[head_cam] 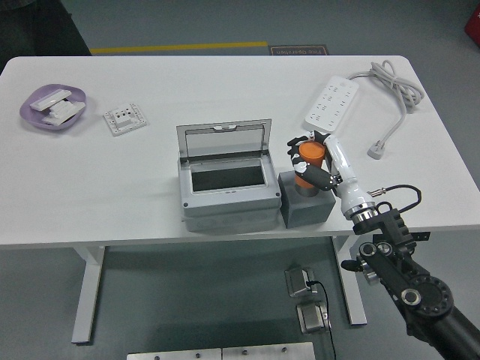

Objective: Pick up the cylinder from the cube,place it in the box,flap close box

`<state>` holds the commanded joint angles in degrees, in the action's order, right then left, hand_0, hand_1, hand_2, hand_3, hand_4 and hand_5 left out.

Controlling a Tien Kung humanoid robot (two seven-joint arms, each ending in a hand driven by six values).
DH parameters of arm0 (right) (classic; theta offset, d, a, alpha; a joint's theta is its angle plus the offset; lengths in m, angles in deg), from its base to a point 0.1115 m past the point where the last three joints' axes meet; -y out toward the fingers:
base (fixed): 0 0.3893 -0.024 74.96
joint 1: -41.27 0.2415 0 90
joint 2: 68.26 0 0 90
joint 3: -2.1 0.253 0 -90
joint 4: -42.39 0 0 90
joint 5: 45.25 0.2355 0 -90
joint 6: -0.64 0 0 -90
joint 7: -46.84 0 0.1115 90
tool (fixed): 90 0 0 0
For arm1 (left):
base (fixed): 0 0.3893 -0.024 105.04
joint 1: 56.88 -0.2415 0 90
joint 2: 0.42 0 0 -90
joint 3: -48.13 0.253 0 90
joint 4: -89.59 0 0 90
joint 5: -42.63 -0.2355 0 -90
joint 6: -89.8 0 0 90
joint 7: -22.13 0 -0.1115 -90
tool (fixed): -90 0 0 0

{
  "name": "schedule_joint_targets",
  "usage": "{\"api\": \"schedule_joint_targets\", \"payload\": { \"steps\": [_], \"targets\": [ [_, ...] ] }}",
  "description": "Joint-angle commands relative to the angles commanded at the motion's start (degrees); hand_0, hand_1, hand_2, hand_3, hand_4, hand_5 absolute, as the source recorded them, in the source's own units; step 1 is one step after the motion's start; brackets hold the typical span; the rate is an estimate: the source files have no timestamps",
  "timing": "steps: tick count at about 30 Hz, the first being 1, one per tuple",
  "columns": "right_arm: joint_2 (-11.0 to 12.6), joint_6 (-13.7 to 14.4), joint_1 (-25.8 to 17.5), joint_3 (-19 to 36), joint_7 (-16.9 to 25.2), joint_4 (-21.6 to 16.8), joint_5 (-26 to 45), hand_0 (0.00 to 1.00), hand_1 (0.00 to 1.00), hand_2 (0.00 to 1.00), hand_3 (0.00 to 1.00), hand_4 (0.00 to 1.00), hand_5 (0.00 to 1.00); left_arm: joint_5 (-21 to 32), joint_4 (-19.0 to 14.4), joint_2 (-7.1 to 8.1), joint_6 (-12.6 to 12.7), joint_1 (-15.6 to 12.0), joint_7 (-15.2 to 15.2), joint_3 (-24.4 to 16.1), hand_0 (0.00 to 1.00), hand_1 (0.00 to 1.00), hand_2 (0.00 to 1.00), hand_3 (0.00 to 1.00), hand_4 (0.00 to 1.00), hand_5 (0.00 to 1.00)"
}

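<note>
Head view: white table (pixel 112 187), big. Grey box (pixel 225 184) in middle, lid up. Dark grey cube (pixel 306 204) just beside box. Right hand (pixel 313 159) wraps orange cylinder (pixel 310 160), right above cube.

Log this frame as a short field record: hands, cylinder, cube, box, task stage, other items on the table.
right hand: shut on the orange cylinder
left hand: not in view
cylinder: just above the grey cube, apparently lifted off it
box: lid up, inside looks empty, left of the cube
task stage: cylinder grasped, not yet in the box
other items: power strip, purple dish, white socket plate
</note>
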<state>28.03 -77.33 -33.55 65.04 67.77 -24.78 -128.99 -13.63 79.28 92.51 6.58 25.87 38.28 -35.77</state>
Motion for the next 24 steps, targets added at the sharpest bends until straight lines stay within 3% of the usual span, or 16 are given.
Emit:
{"api": "schedule_joint_targets", "payload": {
  "steps": [5,10,11,15,17,24],
  "targets": [
    [0.71,-2.05,3.63,-4.27,-4.44,-3.52,-6.06,0.403,0.313,0.356,0.287,0.002,0.002,-0.26,0.0,0.15,0.22,0.0,0.04,-0.22,0.822,0.811,0.777,0.838,0.725,0.477],
    [0.38,-4.52,8.82,-9.69,-8.0,-3.93,-12.38,0.403,0.313,0.356,0.287,0.002,0.002,-0.47,0.0,0.35,0.38,0.16,-0.02,-0.37,0.822,0.811,0.777,0.838,0.725,0.477],
    [0.18,-5.15,9.82,-10.7,-8.71,-3.55,-13.47,0.313,0.263,0.346,0.282,0.002,0.002,-0.5,0.0,0.39,0.39,0.18,-0.01,-0.38,0.822,0.811,0.777,0.838,0.725,0.477],
    [-0.9,-6.93,14.3,-14.98,-10.28,-0.74,-17.4,0.313,0.263,0.346,0.282,0.002,0.002,-0.4,0.0,0.56,0.38,0.32,0.0,-0.29,0.822,0.811,0.777,0.838,0.725,0.477],
    [-1.29,-7.17,16.44,-16.8,-9.93,1.0,-18.07,0.266,0.238,0.336,0.281,0.002,0.002,-0.35,0.0,0.63,0.36,0.38,0.03,-0.24,0.822,0.811,0.777,0.838,0.725,0.477],
    [-1.86,-7.41,22.75,-21.7,-8.94,6.23,-18.77,0.267,0.232,0.337,0.28,0.002,0.002,-0.59,0.0,0.83,0.29,0.66,0.09,-0.28,0.822,0.811,0.777,0.838,0.725,0.477]
  ]
}}
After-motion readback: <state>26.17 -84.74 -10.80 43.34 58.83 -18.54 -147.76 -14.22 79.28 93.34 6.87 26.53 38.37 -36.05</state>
